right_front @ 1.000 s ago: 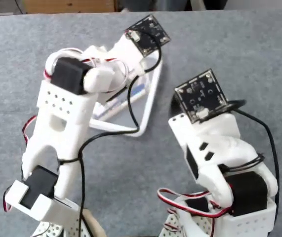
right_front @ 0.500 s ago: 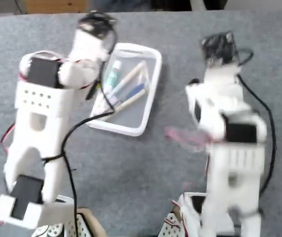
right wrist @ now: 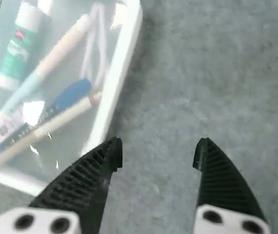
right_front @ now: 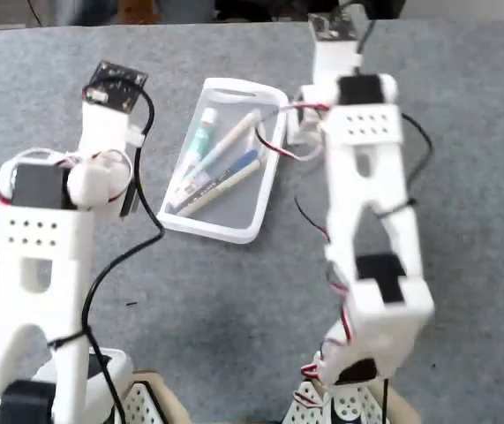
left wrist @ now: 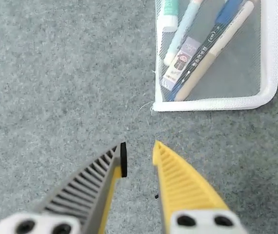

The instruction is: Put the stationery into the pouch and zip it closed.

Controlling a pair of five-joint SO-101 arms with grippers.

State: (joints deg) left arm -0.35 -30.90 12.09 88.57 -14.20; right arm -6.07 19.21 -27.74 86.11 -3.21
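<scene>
The clear pouch (right_front: 262, 188) with a white border lies flat on the grey table, mid-way between my arms. Inside it are a green-and-white glue stick (right_front: 201, 132), a blue pen (right_front: 236, 165) and several pale pens. In the left wrist view my left gripper (left wrist: 139, 152) hovers open by a narrow gap over bare cloth, just short of the pouch's corner (left wrist: 154, 106). My right gripper (right wrist: 158, 146) stands wide open over the table beside the pouch's long edge (right wrist: 117, 73). One of its black fingers (right wrist: 104, 158) is close to that edge. Neither holds anything.
The left arm (right_front: 48, 221) stands left of the pouch. The right arm (right_front: 366, 177) stretches along its right side toward the far table edge. Grey cloth (right_front: 463, 132) covers the whole table, with free room right of the right arm.
The left arm has swung off the pouch and uncovered it. The left one moved to the left. The right one stretched out toward the far edge.
</scene>
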